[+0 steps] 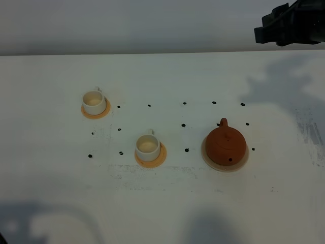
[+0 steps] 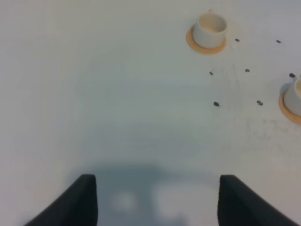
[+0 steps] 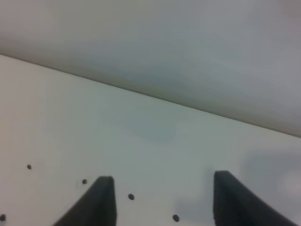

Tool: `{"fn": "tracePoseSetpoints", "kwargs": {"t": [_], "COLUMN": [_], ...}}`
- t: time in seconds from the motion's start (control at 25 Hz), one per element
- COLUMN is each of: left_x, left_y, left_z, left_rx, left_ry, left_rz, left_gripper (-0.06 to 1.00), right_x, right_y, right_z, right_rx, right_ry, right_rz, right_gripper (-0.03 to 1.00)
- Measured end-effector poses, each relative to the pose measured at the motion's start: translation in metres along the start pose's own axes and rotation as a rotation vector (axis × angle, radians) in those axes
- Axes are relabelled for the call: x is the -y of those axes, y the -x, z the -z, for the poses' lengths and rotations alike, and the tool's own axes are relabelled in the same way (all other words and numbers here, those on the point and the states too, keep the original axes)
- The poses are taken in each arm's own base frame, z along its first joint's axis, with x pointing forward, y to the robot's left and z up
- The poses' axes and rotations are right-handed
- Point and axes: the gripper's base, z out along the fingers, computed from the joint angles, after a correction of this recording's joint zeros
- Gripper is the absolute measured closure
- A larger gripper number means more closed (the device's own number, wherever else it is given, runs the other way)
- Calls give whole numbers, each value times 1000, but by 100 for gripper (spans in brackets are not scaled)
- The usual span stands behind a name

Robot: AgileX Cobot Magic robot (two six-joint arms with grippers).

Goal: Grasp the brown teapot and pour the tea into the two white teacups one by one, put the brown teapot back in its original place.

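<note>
Your left gripper hangs with fingers spread, empty; one white teacup on its orange coaster stands well beyond the tips, the second teacup nearer, off to one side, only black dots between; your right gripper, likewise agape, holds nothing; the brown teapot sits on its pale coaster, well apart from both.

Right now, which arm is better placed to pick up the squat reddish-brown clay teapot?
The right arm, probably. The squat reddish-brown clay teapot sits on the right of the overhead view, on that arm's side, and its fingers stand open. The left wrist camera sees only small white cups, no teapot.
</note>
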Motion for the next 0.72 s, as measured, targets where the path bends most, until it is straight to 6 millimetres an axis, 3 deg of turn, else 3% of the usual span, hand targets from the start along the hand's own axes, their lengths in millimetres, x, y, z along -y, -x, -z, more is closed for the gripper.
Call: {"fn": "tracePoseSetpoints", "kwargs": {"t": [0.12,0.36,0.72], "left_x": [0,1,1], "left_y": [-17,-32,-34], "left_z": [-4,-7,-7], "left_rx": [-22,-97,-100], "left_ry": [-2,-6,-7], "left_rz": [14,22,22], "left_gripper": [41,42,46], "right_x": [0,0,-1], "right_y": [1,1,-13], "right_z": [0,0,-8], "right_rx": [6,6,-1], "right_ry": [2,2,-3], "right_rz": [-5,-5,2], "right_gripper": [49,49,49]}}
